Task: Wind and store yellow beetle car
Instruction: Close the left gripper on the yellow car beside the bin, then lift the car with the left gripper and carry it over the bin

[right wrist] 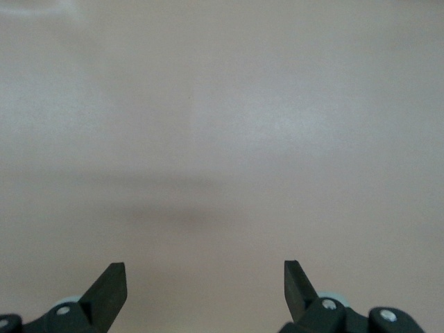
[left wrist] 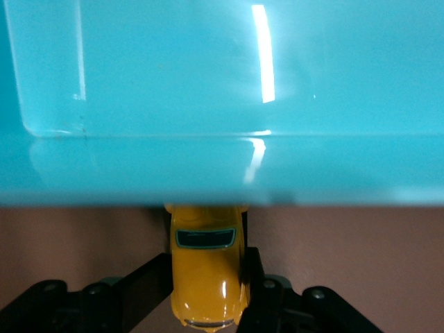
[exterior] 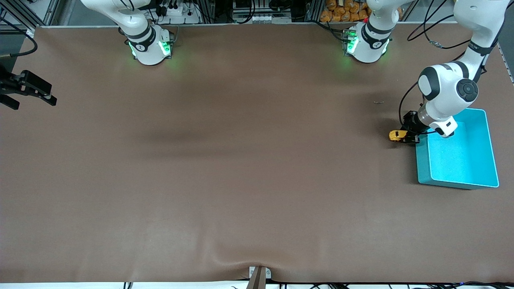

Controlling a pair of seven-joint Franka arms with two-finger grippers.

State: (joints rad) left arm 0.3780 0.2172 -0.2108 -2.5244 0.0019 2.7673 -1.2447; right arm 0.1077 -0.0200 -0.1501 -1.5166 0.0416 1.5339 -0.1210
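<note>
The yellow beetle car [exterior: 395,135] is low at the brown table, right beside the outer wall of the teal bin [exterior: 492,160] on the side that faces the right arm's end. My left gripper [exterior: 406,136] is shut on it. In the left wrist view the car [left wrist: 206,291] sits between the black fingers [left wrist: 253,274] of my left gripper [left wrist: 207,258], one end close to the bin wall [left wrist: 222,166]. My right gripper [exterior: 34,100] waits open over the table's edge at the right arm's end. The right wrist view shows my right gripper [right wrist: 205,274] holding nothing.
The teal bin's inside looks bare. A small dark scrap [exterior: 378,102] lies on the table farther from the front camera than the car. A bracket [exterior: 259,277] juts from the table's near edge at the middle.
</note>
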